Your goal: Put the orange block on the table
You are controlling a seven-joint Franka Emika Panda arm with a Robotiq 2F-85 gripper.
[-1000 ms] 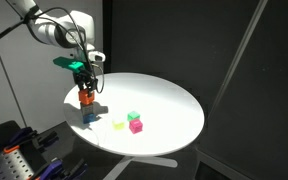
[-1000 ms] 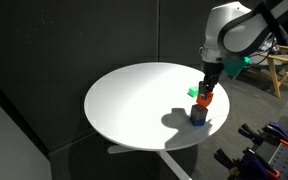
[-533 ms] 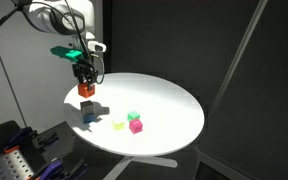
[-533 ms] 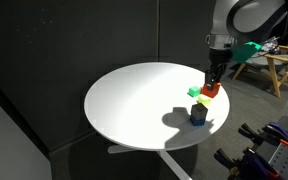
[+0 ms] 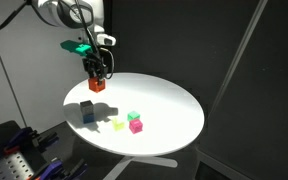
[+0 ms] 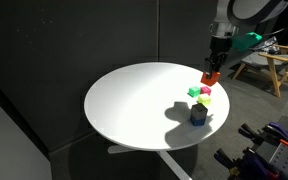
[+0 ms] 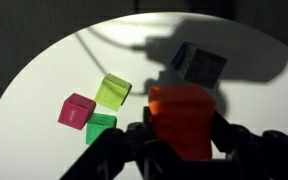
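While it hangs in the air above the tabletop, the orange block is clamped in my tool, whose fingers are closed against two opposite sides of it. In the wrist view the block fills the gap between my dark fingers. Below and a little aside, the dark blue block, with a dark gray block on top of it, stands on the white surface, inside my shadow. Farther across lie the magenta block, a lime block and a green block, clustered near one another.
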